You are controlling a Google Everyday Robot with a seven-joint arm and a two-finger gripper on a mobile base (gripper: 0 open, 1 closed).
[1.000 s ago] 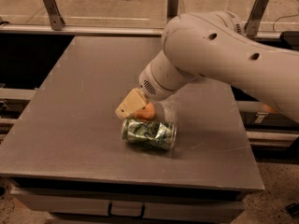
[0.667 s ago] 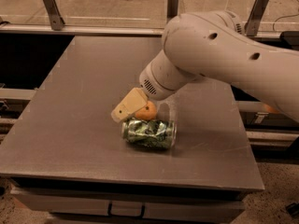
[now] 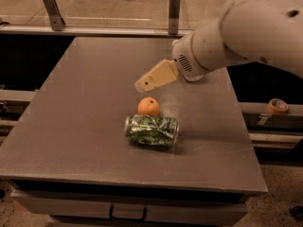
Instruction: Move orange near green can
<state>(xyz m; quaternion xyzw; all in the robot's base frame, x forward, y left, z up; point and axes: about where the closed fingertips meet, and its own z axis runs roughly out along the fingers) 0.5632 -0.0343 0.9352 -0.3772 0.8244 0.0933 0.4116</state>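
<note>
A second ago the gripper (image 3: 150,81) was down at the orange (image 3: 148,106). Now it has lifted up and back, and hangs above the surface (image 3: 71,108) with nothing in it. I cannot tell from this angle whether it is spread or pressed together. The orange sits free on the surface, round and whole, seemingly touching the far side of the green can (image 3: 151,130), which lies crushed on its side. The move looks done.
</note>
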